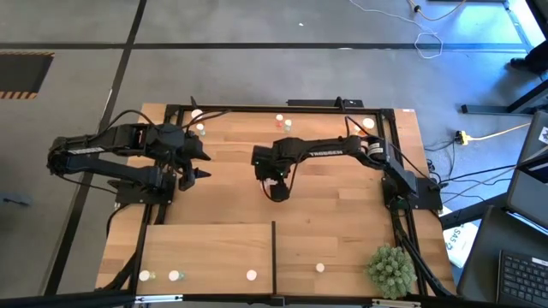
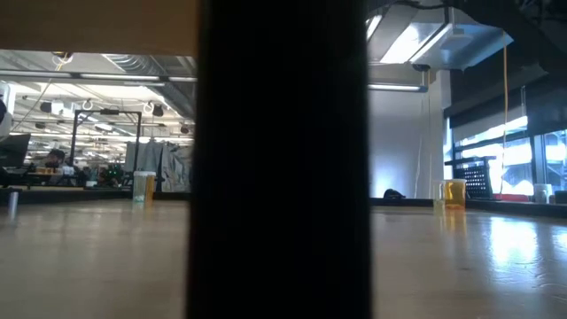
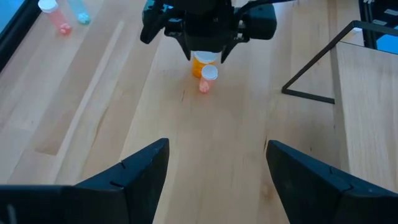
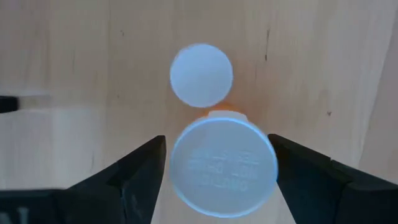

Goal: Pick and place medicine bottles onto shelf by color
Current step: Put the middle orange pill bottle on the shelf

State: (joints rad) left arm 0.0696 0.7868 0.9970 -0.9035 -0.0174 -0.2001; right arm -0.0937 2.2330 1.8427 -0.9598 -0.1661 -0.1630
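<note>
Right claw: pointing straight down over mid-table, fingers spread, one on each side of a wide orange bottle with a white cap. Small gaps show between cap and both fingers; not pinching. A smaller white-capped bottle stands just beside the wide one, outside the fingers.

Left claw: spread, nothing between fingers, hanging over the table's left part and facing the right claw.

Table: planked wood. Shelf is the paler board at the near edge, thin dark divider at its right end. Three bottles stand on the shelf, left of the divider; one stands right of it, on the table. More bottles sit along the far edge. Green spiky plant ball at the near right corner.
</note>
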